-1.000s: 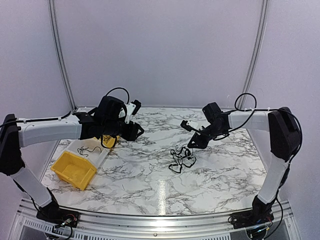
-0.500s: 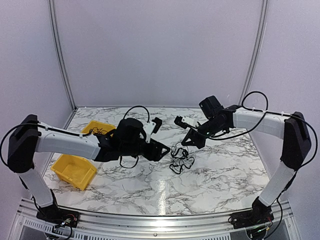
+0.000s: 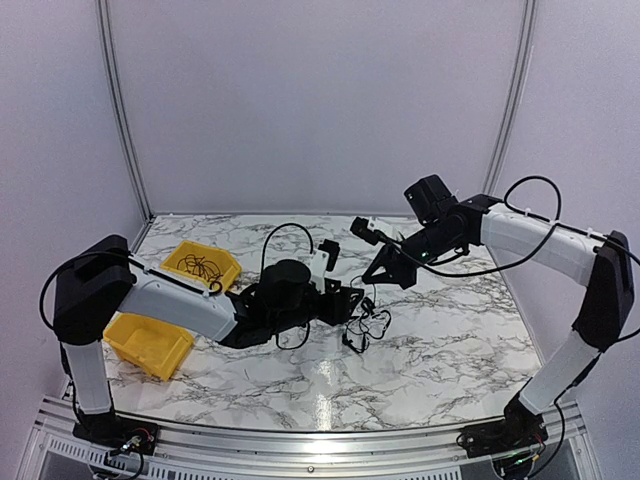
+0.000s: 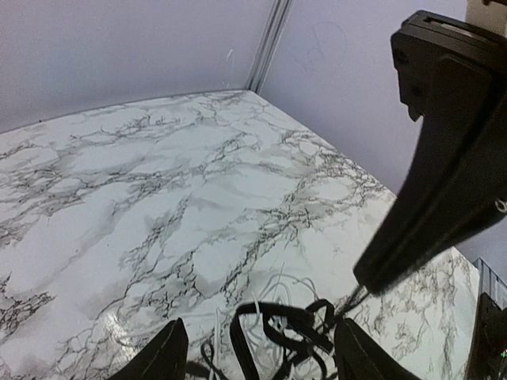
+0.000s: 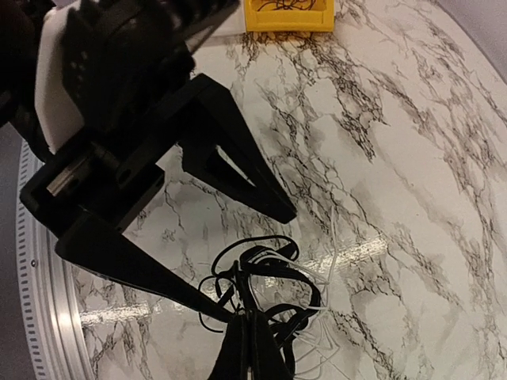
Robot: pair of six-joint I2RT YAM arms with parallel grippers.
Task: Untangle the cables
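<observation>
The cables (image 3: 364,322) are a knotted clump of thin black wires with some white strands on the marble table. My right gripper (image 3: 378,279) is shut on a strand at the top of the clump; in the right wrist view its closed fingertips (image 5: 250,336) pinch the cables (image 5: 265,273). My left gripper (image 3: 350,300) is open and low at the clump's left side. In the left wrist view the cables (image 4: 295,331) lie between the spread tips of my left gripper (image 4: 265,360). The right gripper's fingers (image 4: 444,174) come down from the upper right.
A yellow bin (image 3: 200,263) at the back left holds loose black wires; it also shows in the right wrist view (image 5: 289,14). A second yellow bin (image 3: 148,342) sits at the front left. The left gripper's body (image 5: 111,87) fills the upper left of the right wrist view.
My left arm has swung from over the yellow bin to the clump at the table's middle. My right gripper has risen well up and closed on the cables.
</observation>
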